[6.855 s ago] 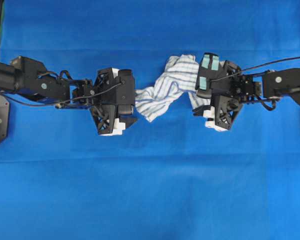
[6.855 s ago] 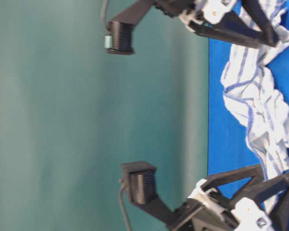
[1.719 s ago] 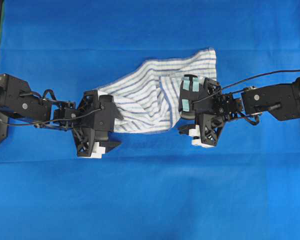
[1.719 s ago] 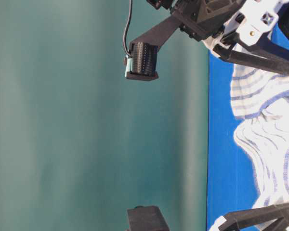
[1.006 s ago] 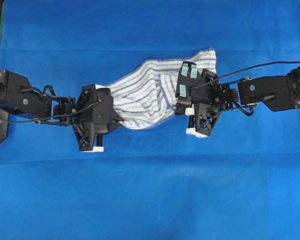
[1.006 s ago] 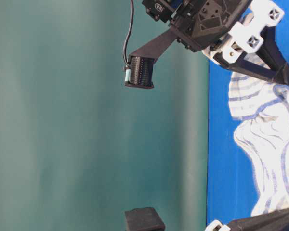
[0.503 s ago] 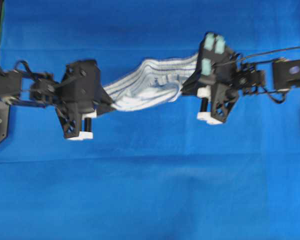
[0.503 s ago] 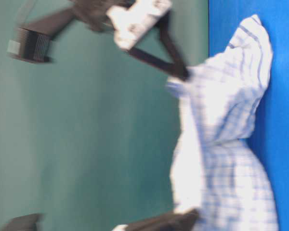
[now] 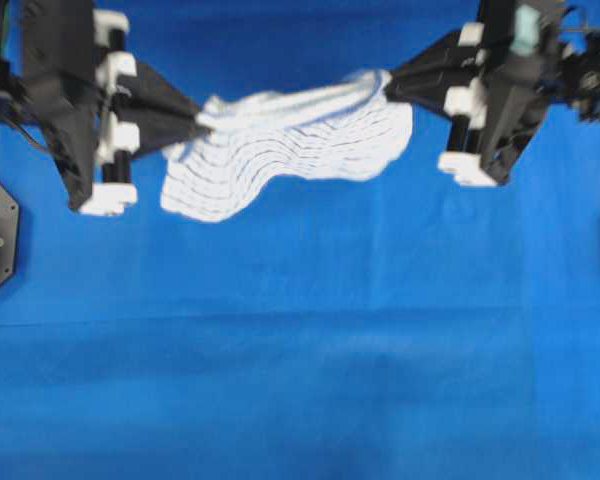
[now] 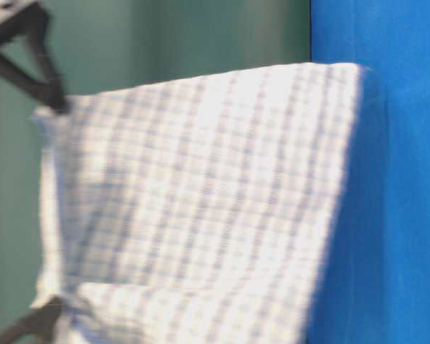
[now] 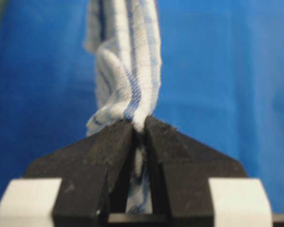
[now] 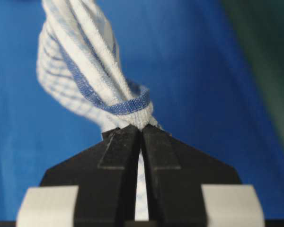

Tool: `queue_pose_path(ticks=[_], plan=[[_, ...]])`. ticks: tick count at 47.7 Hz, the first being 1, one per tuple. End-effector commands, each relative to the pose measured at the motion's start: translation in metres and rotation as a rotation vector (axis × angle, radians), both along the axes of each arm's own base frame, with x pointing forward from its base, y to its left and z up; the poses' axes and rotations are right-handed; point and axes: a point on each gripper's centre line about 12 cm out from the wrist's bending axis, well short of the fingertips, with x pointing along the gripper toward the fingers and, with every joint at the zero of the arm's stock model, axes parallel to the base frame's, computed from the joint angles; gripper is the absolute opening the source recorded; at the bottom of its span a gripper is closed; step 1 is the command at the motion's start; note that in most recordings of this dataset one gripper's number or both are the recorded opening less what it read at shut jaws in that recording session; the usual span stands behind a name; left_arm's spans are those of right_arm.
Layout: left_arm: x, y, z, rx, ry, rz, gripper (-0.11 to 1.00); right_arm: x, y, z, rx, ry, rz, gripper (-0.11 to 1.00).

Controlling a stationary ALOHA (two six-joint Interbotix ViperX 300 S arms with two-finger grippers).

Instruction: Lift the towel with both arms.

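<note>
Item: towel (image 9: 290, 140), thin white cloth with blue and grey stripes in a faint check, slung between two grippers above the blue sheet (image 9: 300, 350) that covers the table. Holder one: left gripper (image 9: 198, 122), black pointed fingers with white blocks, jaws pinched together on a bunched end of the cloth; the left wrist view shows the fabric squeezed into a narrow fold between the fingertips (image 11: 120, 137) and running on away from them. Holder two: right gripper (image 9: 388, 84), the arm with teal parts, jaws likewise clamped on the opposite end; the right wrist view shows a blue hem edge looped just at the tips. Position: in the table-level view the cloth hangs as a broad spread panel, top edge held away from the sheet; the bottom edge lies at or close to the sheet, and whether it touches cannot be told through the blur. Condition: middle sags between the grips in the overhead view; both exterior views blurred. Step in hand, by judgement: the lift itself, both grips made, cloth largely raised. Next move calls for: an even rise of both arms, spacing kept so neither pinch is pulled loose, until the lower edge plainly clears the sheet
</note>
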Motion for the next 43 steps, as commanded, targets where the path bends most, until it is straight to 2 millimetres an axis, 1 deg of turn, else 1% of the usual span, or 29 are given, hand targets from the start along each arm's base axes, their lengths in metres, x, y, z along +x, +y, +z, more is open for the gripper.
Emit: queue_pose_path(ticks=[1, 8, 14, 18, 28, 41, 42, 43], plan=[[-0.006, 0.004, 0.034, 0.016, -0.070, 0.015, 0.05, -0.006, -0.002, 0.036, -0.029, -0.065, -0.008, 0.02], [-0.014, 0.004, 0.070, 0.026, -0.123, 0.016, 0.05, -0.010, -0.004, 0.070, -0.069, -0.099, -0.011, 0.02], [-0.018, 0.003, 0.089, 0.029, -0.128, 0.015, 0.05, -0.013, -0.003, 0.091, -0.088, -0.122, -0.011, 0.02], [-0.018, 0.003, 0.091, 0.027, -0.120, 0.014, 0.05, -0.013, -0.003, 0.096, -0.093, -0.130, -0.010, 0.02], [-0.014, 0.003, 0.088, 0.032, -0.110, 0.012, 0.05, -0.011, -0.002, 0.093, -0.094, -0.119, -0.007, 0.02], [-0.014, 0.003, 0.090, 0.044, -0.119, 0.010, 0.05, -0.011, -0.002, 0.094, -0.098, -0.123, -0.005, 0.03], [-0.015, 0.003, 0.090, 0.044, -0.121, 0.008, 0.05, -0.011, -0.002, 0.094, -0.096, -0.123, -0.007, 0.06], [-0.015, 0.002, 0.090, 0.044, -0.121, 0.007, 0.06, -0.011, -0.002, 0.093, -0.093, -0.121, -0.008, 0.12]])
